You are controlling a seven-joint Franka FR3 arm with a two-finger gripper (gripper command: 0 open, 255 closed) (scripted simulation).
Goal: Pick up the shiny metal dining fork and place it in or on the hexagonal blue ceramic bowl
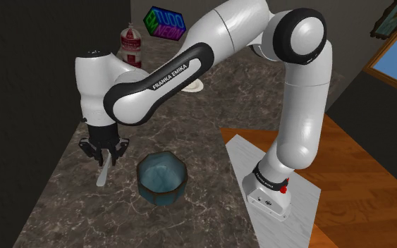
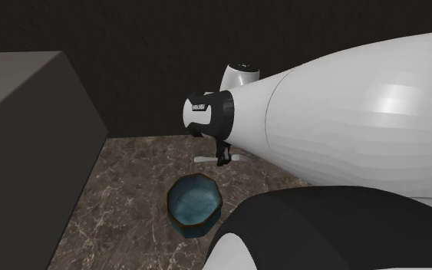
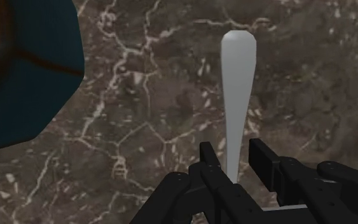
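The fork (image 3: 236, 83) is plain pale grey-white and smooth. Its slim neck widens to a flat, rounded handle end, and its head is hidden under the gripper (image 3: 234, 167). The black fingers (image 3: 268, 164) are apart with the fork's neck between them, not yet clasped. In the second exterior view both ends of the fork stick out level on either side of the gripper. The gripper sits low over the dark, pale-veined marble counter (image 1: 63, 211).

The bowl (image 1: 163, 196) stands just beside the fork, toward the shoulder view's right, apart from it and upright. It is six-sided, with a deep teal-blue wall, a brownish rim and a lighter blue inside. A short strip of bare marble lies between fork and bowl.

In the shoulder view the counter's edge runs close by the gripper on the left, with dark wall beyond it. On the bowl's right more bare marble reaches to the counter's other edge, where the stand (image 1: 269, 194) sits by the wooden floor. Far back stand a bottle (image 1: 130, 46) and a bright lettered cube (image 1: 165, 23), well apart from the fork. In the second exterior view a grey block (image 2: 22, 92) rises along the counter's left side.
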